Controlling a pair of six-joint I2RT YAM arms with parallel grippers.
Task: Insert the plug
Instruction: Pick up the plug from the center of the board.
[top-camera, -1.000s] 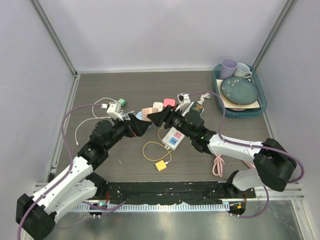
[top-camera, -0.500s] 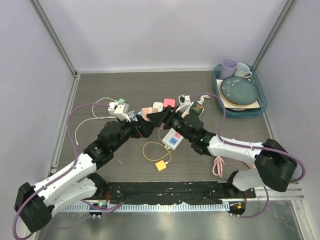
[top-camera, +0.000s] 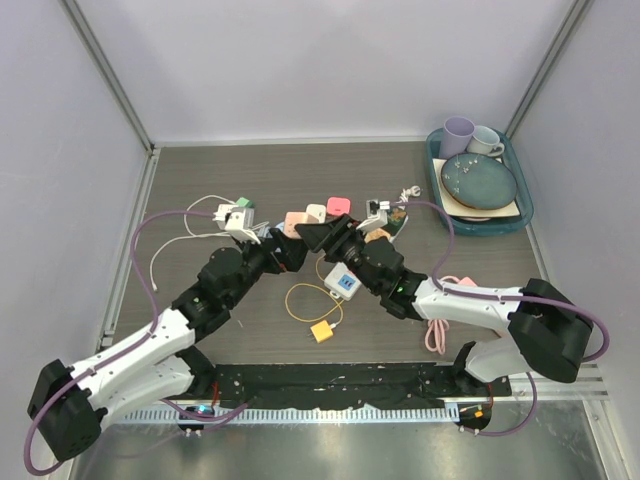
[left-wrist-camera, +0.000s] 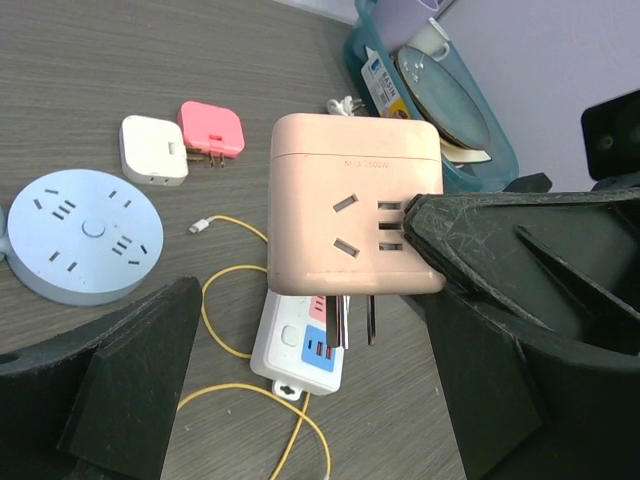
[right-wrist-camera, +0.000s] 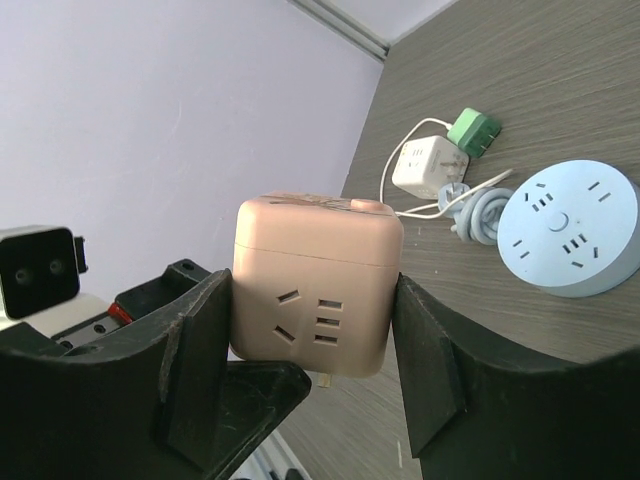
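Note:
A peach cube adapter plug (right-wrist-camera: 315, 240) is clamped between both fingers of my right gripper (right-wrist-camera: 313, 290), held above the table. It also shows in the left wrist view (left-wrist-camera: 350, 200), its metal prongs pointing down above a white power strip (left-wrist-camera: 300, 355) with blue and pink panels. My left gripper (left-wrist-camera: 310, 300) is open, its fingers wide on either side below the cube. In the top view the two grippers meet at the cube (top-camera: 296, 219), with the strip (top-camera: 343, 282) just right of them.
A round blue socket (left-wrist-camera: 80, 235), a small white adapter (left-wrist-camera: 152, 150) and a pink adapter (left-wrist-camera: 212, 128) lie behind. A yellow cable (top-camera: 310, 300) loops by the strip. A white cube with a green plug (top-camera: 236, 212) lies left. A teal dish tray (top-camera: 529, 200) stands at the back right.
My left gripper has moved forward and right, closing in under the cube. My right gripper still holds the cube in about the same place.

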